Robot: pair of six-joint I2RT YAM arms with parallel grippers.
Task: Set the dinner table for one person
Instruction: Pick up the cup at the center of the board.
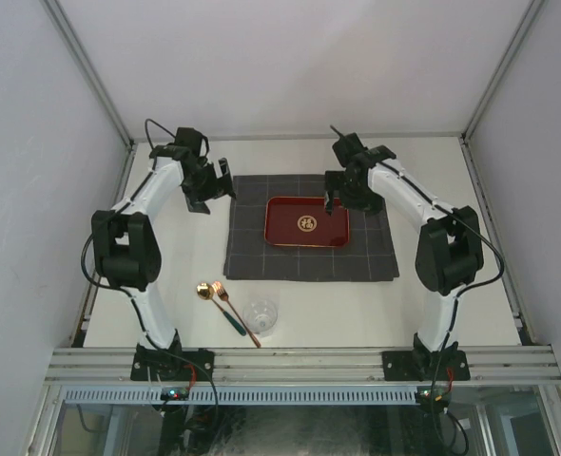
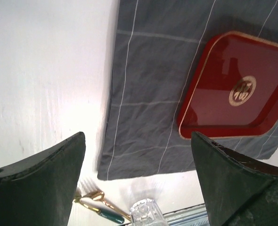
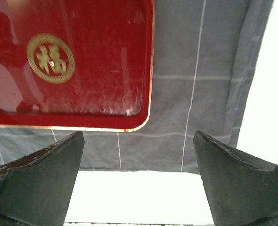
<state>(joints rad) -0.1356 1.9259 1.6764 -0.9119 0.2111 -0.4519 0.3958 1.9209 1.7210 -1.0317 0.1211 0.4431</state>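
Observation:
The off-white dinner table (image 1: 280,157) carries a dark grey checked cloth (image 1: 252,256) at its middle, with a red tray (image 1: 306,221) lying on the cloth. A gold spoon (image 1: 204,291), a gold fork (image 1: 233,309) and a clear glass (image 1: 261,315) sit near the front left. My left gripper (image 1: 219,190) is open and empty over the cloth's left edge (image 2: 143,94). My right gripper (image 1: 336,199) is open and empty over the tray's right end (image 3: 73,61). In the wrist views the left gripper (image 2: 137,139) and the right gripper (image 3: 137,136) hold nothing.
An aluminium rail (image 1: 299,361) runs along the near edge. White walls close in the back and both sides. The left wrist view shows the tray (image 2: 238,89), the glass (image 2: 146,213) and the cutlery (image 2: 99,197); the right wrist view shows cloth (image 3: 200,103) and bare table (image 3: 139,193).

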